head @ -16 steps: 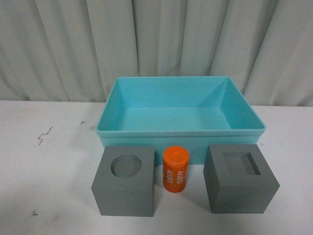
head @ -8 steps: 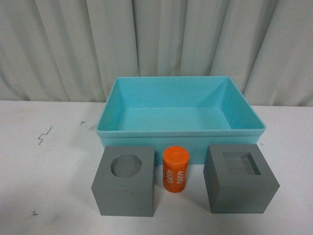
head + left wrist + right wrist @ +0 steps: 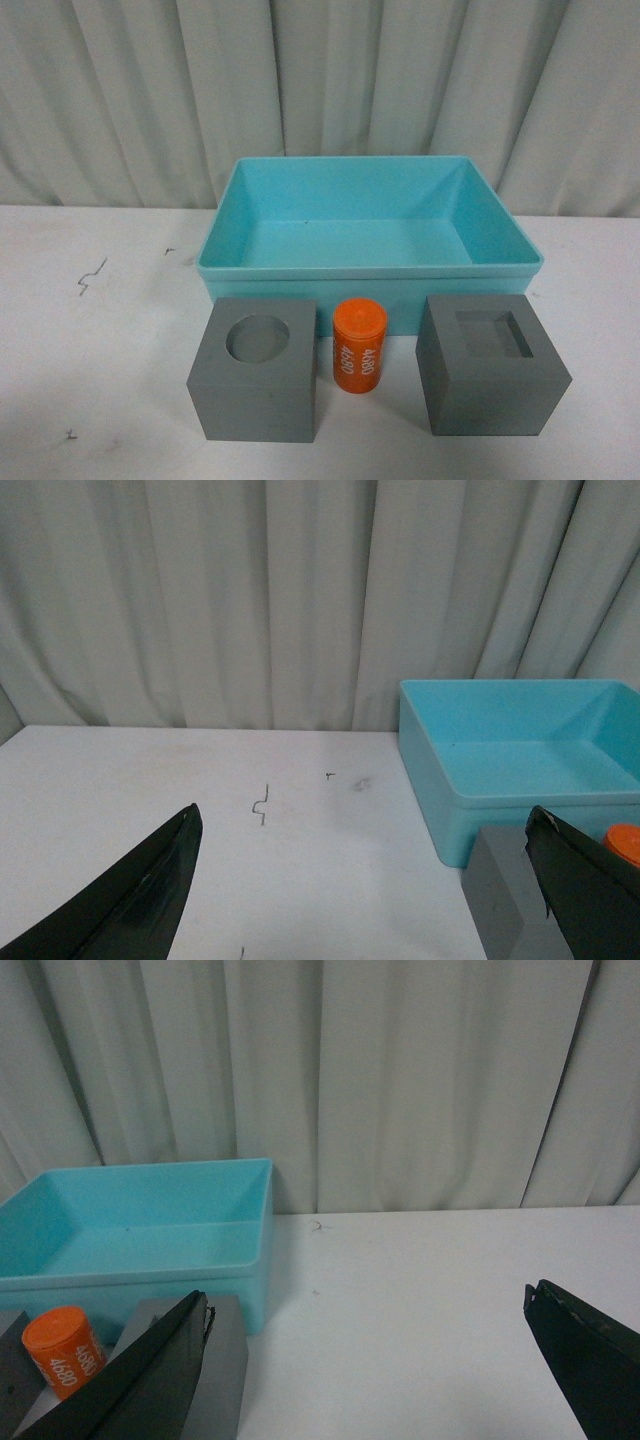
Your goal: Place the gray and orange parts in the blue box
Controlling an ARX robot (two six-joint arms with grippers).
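Note:
The empty blue box (image 3: 230,255) stands at the back centre of the white table. In front of it stand a gray cube with a round recess (image 3: 256,385), an orange cylinder with white digits (image 3: 360,347) and a gray cube with a square recess (image 3: 490,375), in a row. No gripper shows in the front view. My left gripper (image 3: 365,885) is open, left of the round-recess cube (image 3: 500,905), with the blue box (image 3: 440,780) beyond. My right gripper (image 3: 365,1355) is open, right of the square-recess cube (image 3: 225,1360); the orange cylinder (image 3: 62,1350) and blue box (image 3: 255,1220) also show there.
A pale pleated curtain (image 3: 320,80) hangs close behind the box. Small dark marks (image 3: 92,275) lie on the table to the left. Bare white tabletop extends on both sides of the parts.

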